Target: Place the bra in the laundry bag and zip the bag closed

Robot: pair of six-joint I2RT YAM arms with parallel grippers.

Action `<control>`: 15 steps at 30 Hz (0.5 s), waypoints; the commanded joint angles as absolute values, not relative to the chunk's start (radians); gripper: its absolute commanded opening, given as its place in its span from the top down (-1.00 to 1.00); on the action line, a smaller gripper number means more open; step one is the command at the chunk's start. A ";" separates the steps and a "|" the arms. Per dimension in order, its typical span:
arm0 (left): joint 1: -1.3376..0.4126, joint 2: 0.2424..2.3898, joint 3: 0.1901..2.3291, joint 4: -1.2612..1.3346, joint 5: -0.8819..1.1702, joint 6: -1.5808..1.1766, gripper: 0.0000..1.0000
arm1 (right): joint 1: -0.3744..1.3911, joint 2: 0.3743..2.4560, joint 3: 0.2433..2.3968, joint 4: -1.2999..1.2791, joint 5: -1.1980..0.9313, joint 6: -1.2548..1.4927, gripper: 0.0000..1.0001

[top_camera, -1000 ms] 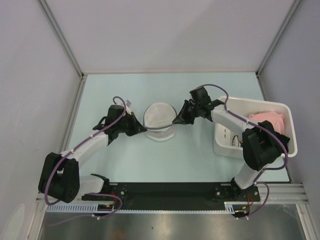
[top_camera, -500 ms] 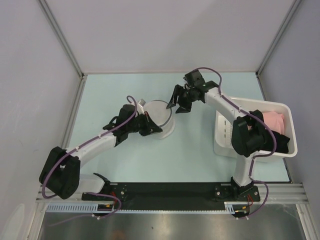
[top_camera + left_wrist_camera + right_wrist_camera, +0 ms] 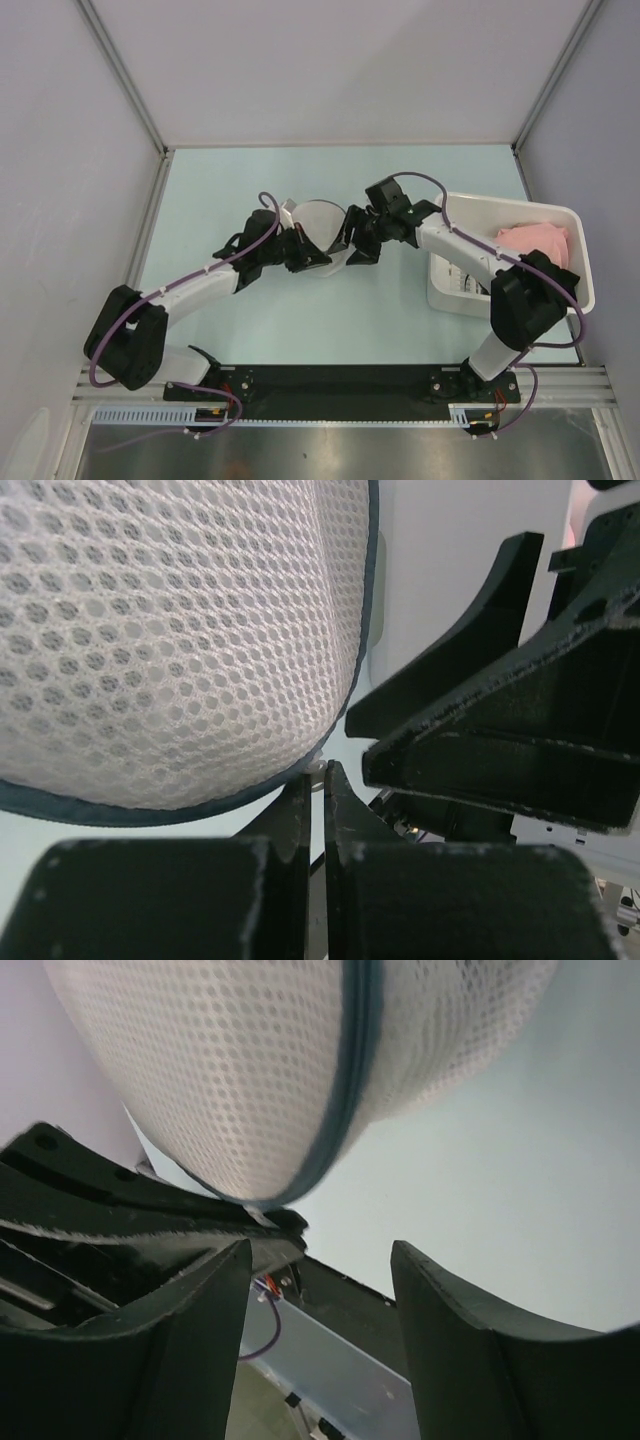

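Note:
The laundry bag, a round white mesh pouch with a dark zipper rim, rests tilted on the table between both grippers. Close up, the laundry bag fills the upper left of the left wrist view. My left gripper is at its near rim. That left gripper is shut, pinching a small white tab at the rim. My right gripper is close beside it at the bag's near right edge. The right gripper is open and holds nothing, just below the laundry bag. The bra shows in no view.
A white rectangular bin stands at the right with a pink garment and something dark inside. The right arm's elbow leans over the bin's near side. Grey walls close off the back and both sides of the pale green table.
The right gripper opened, swung toward the back of the table, then came back down to the bag's near right edge. The left gripper slid right along the rim, still shut.

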State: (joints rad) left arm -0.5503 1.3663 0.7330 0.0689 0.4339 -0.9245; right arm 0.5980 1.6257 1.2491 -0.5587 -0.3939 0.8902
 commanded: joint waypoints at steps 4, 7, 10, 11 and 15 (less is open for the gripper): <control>-0.575 1.347 0.742 0.101 0.459 -0.939 1.00 | 0.598 1.706 1.284 -0.431 -0.373 0.950 -0.06; -0.574 1.339 0.736 0.095 0.457 -0.928 1.00 | 0.598 1.733 1.292 -0.436 -0.382 0.943 0.27; -0.563 1.339 0.738 0.068 0.449 -0.904 1.00 | 0.589 1.730 1.282 -0.449 -0.373 0.916 1.00; -0.543 1.339 0.738 0.042 0.449 -0.893 1.00 | 0.580 1.726 1.281 -0.457 -0.370 0.890 1.00; -0.442 1.356 0.758 -0.104 0.468 -0.751 1.00 | 0.531 1.729 1.278 -0.494 -0.417 0.763 1.00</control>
